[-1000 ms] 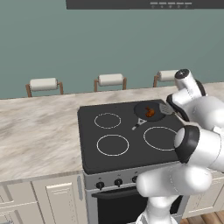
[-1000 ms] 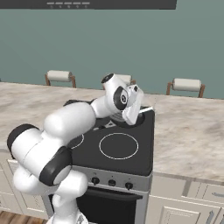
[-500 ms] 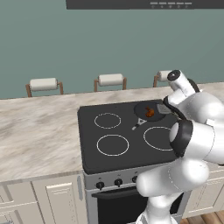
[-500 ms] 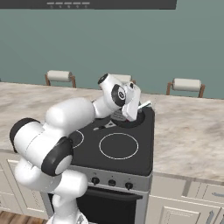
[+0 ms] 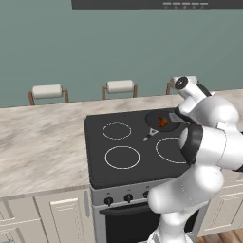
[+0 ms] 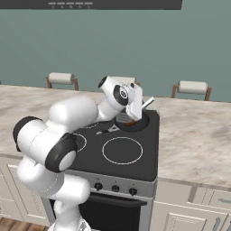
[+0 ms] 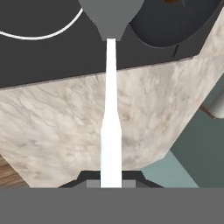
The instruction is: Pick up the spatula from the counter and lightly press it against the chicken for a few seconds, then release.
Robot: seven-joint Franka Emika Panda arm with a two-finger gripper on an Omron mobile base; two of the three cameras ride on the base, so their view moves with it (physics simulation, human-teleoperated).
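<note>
Gripping the spatula (image 7: 110,131) partway along its white handle, the end effector (image 7: 110,178) is clenched tight on it. The handle runs straight out from it over the marble desk (image 7: 52,127), and its grey blade (image 7: 111,17) hangs further ahead over the black stove top (image 7: 43,61). Just to one side of the blade, ahead of the end effector, lies the dark pan (image 7: 175,26) with the chicken (image 5: 163,122) in it; the blade looks close to the pan's rim, but whether it touches is hard to tell from here. Farthest from the end effector, beyond the desk, three white-topped stools (image 5: 119,86) stand along the teal wall (image 5: 95,47)
</note>
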